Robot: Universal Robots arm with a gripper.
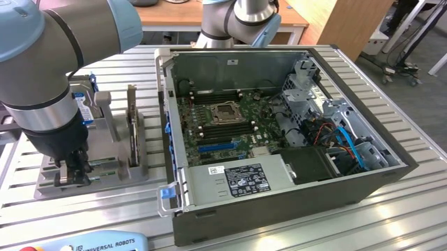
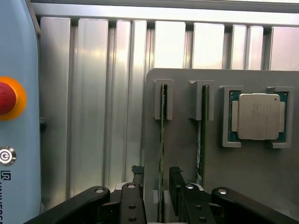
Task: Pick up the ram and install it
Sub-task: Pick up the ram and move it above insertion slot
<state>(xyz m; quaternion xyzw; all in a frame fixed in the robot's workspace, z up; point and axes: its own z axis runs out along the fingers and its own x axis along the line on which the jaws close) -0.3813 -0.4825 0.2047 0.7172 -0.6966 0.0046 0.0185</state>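
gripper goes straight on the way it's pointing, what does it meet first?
Probably the grey holder: the open gripper straddles the ram standing on edge, so its fingers would pass either side. Depth is unclear.

Two rams: one ram and a second ram. One processor, one holder, one pincer, one pendant, one open computer, one slatted surface.

Gripper is hanging low over the grey holder on the exterior view's left, PC case is sitting open beside it.
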